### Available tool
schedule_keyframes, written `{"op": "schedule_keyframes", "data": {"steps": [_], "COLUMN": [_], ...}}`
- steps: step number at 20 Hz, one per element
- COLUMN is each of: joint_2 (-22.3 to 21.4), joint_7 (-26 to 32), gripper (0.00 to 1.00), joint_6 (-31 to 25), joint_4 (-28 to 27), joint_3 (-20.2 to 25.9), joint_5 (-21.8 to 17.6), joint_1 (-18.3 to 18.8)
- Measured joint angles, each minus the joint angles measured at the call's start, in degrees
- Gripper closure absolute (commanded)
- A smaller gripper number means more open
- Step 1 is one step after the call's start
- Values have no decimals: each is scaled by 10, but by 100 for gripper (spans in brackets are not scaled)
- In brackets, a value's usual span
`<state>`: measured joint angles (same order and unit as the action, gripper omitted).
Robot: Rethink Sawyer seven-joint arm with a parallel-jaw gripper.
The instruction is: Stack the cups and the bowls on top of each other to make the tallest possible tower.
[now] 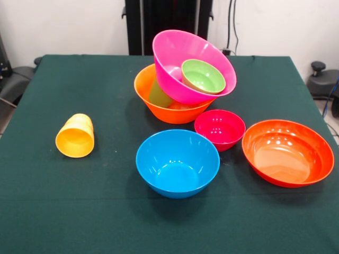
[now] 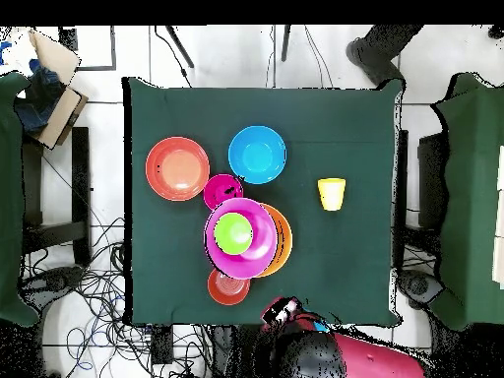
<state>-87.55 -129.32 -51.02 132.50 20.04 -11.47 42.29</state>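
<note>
Nearest in front view: medium blue bowl (image 1: pixel 177 163), upright, alone. Beside it, wide red-orange bowl (image 1: pixel 287 152); just behind, small magenta bowl (image 1: pixel 219 128). Off to one side, yellow-orange cup (image 1: pixel 76 136), tipped over. Farther back, tower (image 1: pixel 183 79): big orange bowl (image 1: pixel 153 98) carrying tilted big pink bowl (image 1: pixel 175 50), small green bowl (image 1: pixel 203 76) inside. Likely light, stiff, glossy-slick; best held by rim. Gripper (image 2: pixel 281 311) at table edge overhead; open or closed: cannot tell.

We see our arm (image 2: pixel 340 354) as a bulky red and black body with rounded housings; our black pedestal column (image 1: pixel 168 21) rises behind.
</note>
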Motion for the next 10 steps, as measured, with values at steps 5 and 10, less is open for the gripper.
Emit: {"op": "schedule_keyframes", "data": {"steps": [5, 10], "joint_2": [9, 39], "joint_7": [0, -1], "gripper": [100, 100], "joint_6": [0, 0], "joint_4": [-11, -28], "joint_3": [0, 0], "joint_5": [0, -1], "joint_1": [-47, -93]}}
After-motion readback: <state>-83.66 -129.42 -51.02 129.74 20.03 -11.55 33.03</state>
